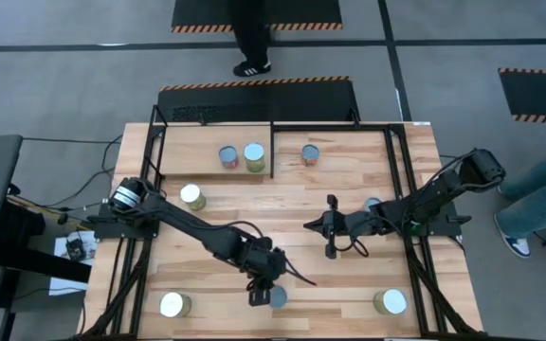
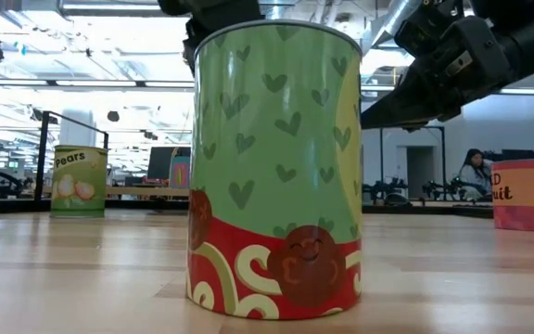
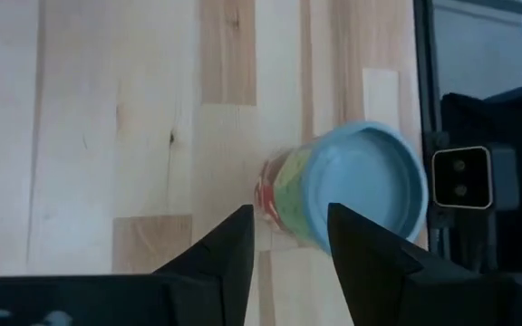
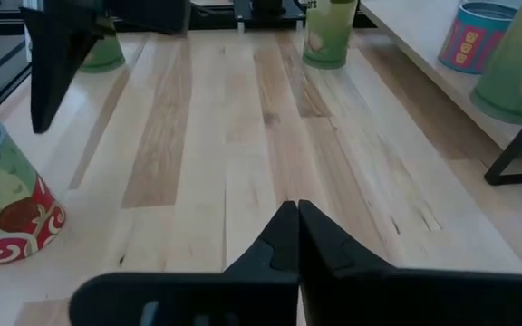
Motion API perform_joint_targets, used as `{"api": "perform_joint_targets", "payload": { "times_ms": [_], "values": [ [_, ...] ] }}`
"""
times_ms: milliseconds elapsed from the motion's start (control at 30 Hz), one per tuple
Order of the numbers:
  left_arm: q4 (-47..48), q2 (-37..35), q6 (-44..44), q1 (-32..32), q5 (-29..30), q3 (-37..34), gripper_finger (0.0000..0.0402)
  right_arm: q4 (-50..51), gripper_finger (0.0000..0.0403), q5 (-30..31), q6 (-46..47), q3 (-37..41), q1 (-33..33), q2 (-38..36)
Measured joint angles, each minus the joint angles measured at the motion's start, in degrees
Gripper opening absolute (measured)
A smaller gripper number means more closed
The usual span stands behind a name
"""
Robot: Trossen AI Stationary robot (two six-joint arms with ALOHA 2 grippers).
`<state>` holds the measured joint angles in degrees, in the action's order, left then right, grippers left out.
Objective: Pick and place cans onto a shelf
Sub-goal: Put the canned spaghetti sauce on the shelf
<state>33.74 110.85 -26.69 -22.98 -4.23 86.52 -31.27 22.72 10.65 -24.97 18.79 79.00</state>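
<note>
A green-and-red can (image 3: 356, 195) stands upright on its base on the table near the front edge (image 1: 279, 297) and fills the low view (image 2: 276, 176). My left gripper (image 3: 288, 237) hangs open just above it, fingers slanting down, the can's top beyond the fingertips and off to one side. I see no touch. My right gripper (image 4: 295, 215) is shut on nothing above mid-table (image 1: 308, 225), pointing toward the table's left. The shelf (image 1: 349, 169) at the far side bears two cans (image 1: 254, 155).
A pears can (image 1: 192, 196) stands left of centre. More cans stand at the near left (image 1: 174, 305) and near right (image 1: 390, 301); another (image 1: 373, 204) is half hidden under my right arm. Black frame rails (image 1: 413, 275) border the table. A person (image 1: 251, 43) stands beyond the far edge.
</note>
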Motion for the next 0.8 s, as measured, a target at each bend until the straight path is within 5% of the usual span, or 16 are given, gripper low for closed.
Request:
{"api": "perform_joint_targets", "payload": {
  "times_ms": [800],
  "values": [
    [-2.2, 3.5, 2.6, 0.0, -3.0, -0.3, 0.0128, -0.6, 0.0012, 0.1, 0.3, 0.0, 0.1, 0.0]
  ]
}}
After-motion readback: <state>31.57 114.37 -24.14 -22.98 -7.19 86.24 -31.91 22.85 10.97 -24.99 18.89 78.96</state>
